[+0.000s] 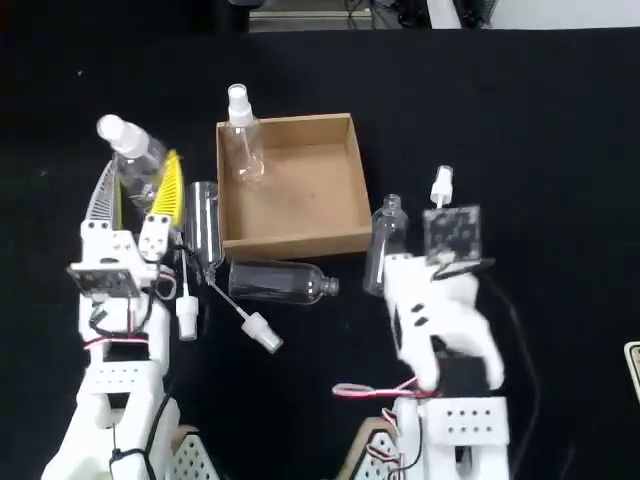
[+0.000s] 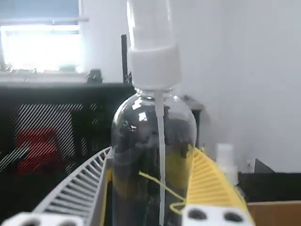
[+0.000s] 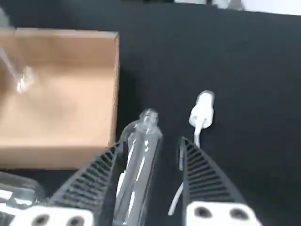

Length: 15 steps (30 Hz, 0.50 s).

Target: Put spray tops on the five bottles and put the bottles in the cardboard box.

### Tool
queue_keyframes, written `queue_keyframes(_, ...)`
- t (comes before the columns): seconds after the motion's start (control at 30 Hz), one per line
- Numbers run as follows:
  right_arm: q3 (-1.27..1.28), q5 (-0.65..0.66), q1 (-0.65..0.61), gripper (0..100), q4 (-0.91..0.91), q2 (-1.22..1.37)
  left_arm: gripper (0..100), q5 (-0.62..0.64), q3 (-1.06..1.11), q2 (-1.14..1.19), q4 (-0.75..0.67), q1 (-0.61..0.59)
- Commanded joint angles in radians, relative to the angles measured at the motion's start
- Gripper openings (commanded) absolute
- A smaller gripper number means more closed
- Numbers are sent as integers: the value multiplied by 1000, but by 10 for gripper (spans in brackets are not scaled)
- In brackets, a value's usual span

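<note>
My left gripper [image 1: 137, 190] is shut on a clear bottle [image 1: 140, 160] with a white spray top [image 1: 115, 129], held left of the cardboard box [image 1: 335, 190]. In the left wrist view the bottle [image 2: 150, 160] sits upright between the grey and yellow fingers [image 2: 207, 183]. A second capped bottle [image 1: 245, 140] stands in the box's far left corner. My right gripper [image 3: 151, 143] is open above an uncapped bottle [image 3: 141, 155] that lies on the table, by the box's front right corner [image 1: 384, 240]. A loose spray top [image 3: 202, 113] lies just beyond it.
Two more uncapped bottles lie on the black table: one [image 1: 205, 220] along the box's left side, one [image 1: 275, 280] in front of it. Two loose spray tops [image 1: 187, 312] [image 1: 260, 330] lie near them, close to the left arm's base.
</note>
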Motion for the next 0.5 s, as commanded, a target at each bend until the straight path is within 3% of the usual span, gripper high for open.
queue_keyframes(0.0,68,-5,-35,145,-15,-140,30,9,30,-20,180,-147)
queue_keyframes(0.13,147,-5,-84,145,29,-286,30,9,30,-20,308,-343)
queue_keyframes(0.3,156,-3,-126,145,147,-389,30,9,30,-12,327,-613)
queue_keyframes(0.47,160,-3,-133,145,146,-384,30,9,30,-11,330,-753)
